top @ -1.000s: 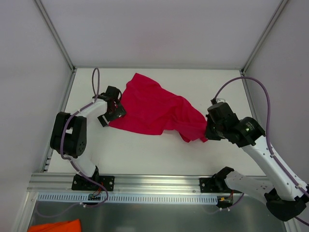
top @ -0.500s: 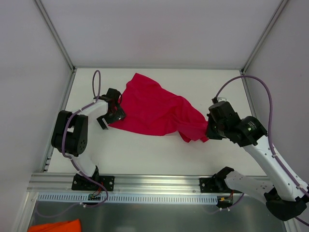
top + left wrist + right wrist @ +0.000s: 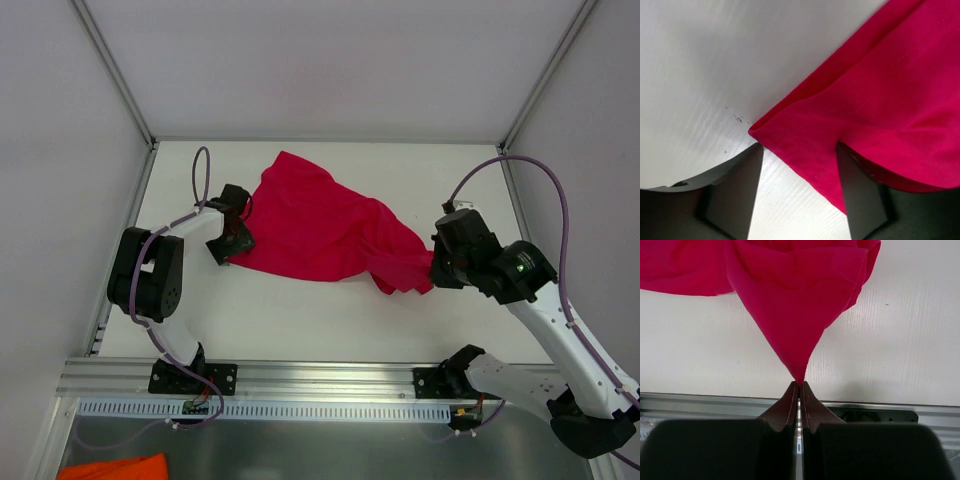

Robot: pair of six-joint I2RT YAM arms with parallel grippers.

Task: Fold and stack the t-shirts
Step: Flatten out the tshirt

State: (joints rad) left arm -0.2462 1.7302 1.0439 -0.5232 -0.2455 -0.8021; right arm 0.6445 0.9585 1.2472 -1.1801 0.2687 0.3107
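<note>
A crimson-red t-shirt (image 3: 320, 225) lies crumpled across the middle of the white table. My left gripper (image 3: 232, 240) is open at the shirt's left corner. In the left wrist view a hemmed corner of the shirt (image 3: 805, 135) lies between my two spread dark fingers (image 3: 735, 190), flat on the table. My right gripper (image 3: 436, 262) is shut on the shirt's right end. In the right wrist view the cloth (image 3: 795, 315) runs up in a taut point from my closed fingertips (image 3: 799, 386), lifted off the table.
White walls with metal posts close the table at the back and both sides. An aluminium rail (image 3: 330, 375) runs along the near edge. An orange cloth (image 3: 110, 467) lies below the rail at the bottom left.
My left gripper has edged in toward the shirt's left corner. My right gripper has shifted slightly right with the shirt's end in it.
</note>
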